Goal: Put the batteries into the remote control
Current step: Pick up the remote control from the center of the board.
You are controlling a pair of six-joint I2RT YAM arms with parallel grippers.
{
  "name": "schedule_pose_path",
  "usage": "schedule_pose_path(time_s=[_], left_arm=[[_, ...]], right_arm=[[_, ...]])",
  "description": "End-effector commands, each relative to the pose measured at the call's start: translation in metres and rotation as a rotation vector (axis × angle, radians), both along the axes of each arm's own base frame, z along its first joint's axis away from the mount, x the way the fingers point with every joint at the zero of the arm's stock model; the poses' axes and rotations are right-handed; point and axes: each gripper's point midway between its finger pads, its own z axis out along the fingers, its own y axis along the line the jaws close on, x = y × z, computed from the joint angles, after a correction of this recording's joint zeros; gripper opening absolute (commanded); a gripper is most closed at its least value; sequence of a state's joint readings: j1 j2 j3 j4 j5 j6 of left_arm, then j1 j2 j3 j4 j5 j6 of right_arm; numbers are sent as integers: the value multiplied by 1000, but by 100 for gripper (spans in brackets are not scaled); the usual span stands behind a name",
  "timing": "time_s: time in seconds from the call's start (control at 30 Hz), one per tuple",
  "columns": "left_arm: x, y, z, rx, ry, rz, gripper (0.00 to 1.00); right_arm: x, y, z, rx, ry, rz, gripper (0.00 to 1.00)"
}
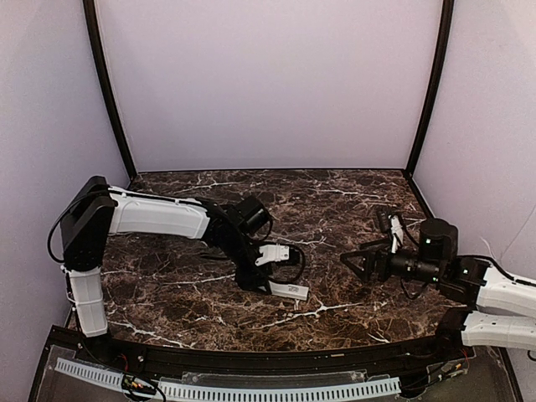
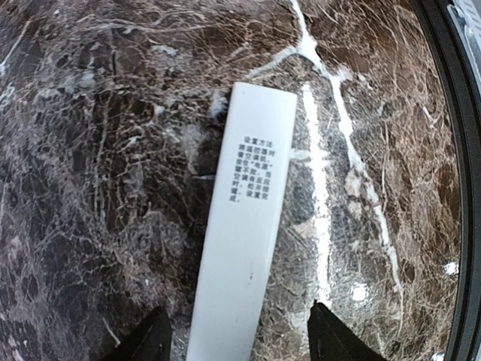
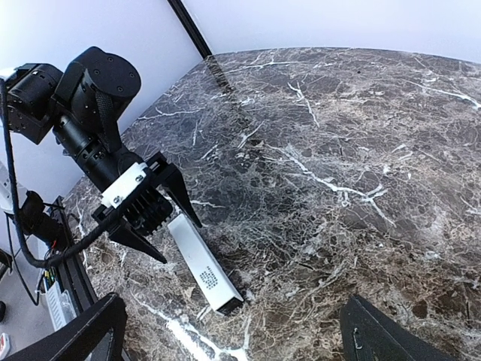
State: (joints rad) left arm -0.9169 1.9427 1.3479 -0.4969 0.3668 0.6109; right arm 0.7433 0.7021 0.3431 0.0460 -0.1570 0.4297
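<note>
The remote control (image 1: 289, 291) is a slim white bar lying flat on the marble table (image 1: 335, 201), printed label up (image 2: 244, 226). One end looks dark in the right wrist view (image 3: 203, 272). My left gripper (image 2: 239, 307) is open over the remote's near end, a finger on each side with a gap to the bar. It also shows from outside (image 3: 179, 241) and from above (image 1: 266, 275). My right gripper (image 3: 234, 304) stands wide open to the right of the remote (image 1: 362, 251), with nothing between its fingers. The batteries are out of view.
A black rim (image 1: 251, 356) runs along the table's near edge, just past the remote. Pale walls and two dark posts (image 1: 109, 92) close in the back and sides. The left arm (image 1: 159, 213) reaches across the left half.
</note>
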Motion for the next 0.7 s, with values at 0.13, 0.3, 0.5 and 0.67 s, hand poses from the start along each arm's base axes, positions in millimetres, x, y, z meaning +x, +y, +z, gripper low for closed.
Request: schedule_pose_path(time_s=[0.13, 0.3, 0.5, 0.67], left_arm=[[-12, -1, -14, 82, 1, -122, 52], [-12, 2, -26, 125, -15, -138, 42], [-10, 2, -30, 142, -47, -139, 32], [-5, -5, -23, 109, -58, -99, 22]], right_arm=[[1, 6, -19, -59, 40, 35, 99], [2, 7, -19, -64, 38, 39, 99], [2, 7, -22, -69, 40, 43, 99], [4, 8, -20, -70, 40, 39, 99]])
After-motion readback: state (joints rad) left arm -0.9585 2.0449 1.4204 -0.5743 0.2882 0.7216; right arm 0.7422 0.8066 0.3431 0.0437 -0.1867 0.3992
